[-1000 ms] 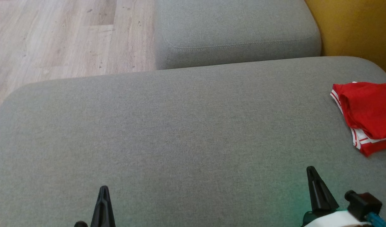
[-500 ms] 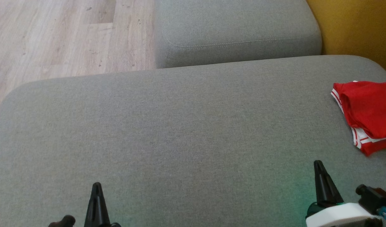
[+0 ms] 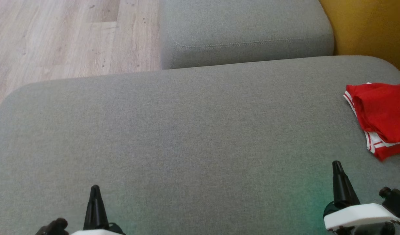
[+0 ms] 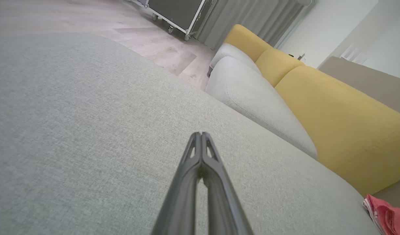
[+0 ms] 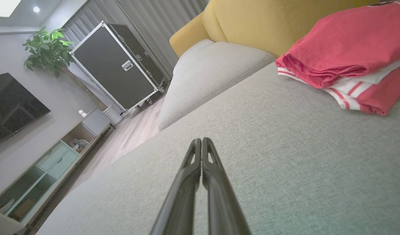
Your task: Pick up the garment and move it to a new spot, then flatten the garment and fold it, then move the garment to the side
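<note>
Garment point(image 3: 381, 114) lies folded at the right edge of the grey sofa seat point(image 3: 186, 130).
Left fingers point(image 3: 95, 209) and right fingers point(image 3: 342, 189) are pressed together, holding nothing.

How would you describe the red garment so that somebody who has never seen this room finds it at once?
Find the large grey seat cushion that runs along the yellow backrest. At the cushion's right end in the head view, near that backrest, lies the garment, folded. It is the one bright red thing there, with white stripes at its edges, against plain grey fabric.
</note>
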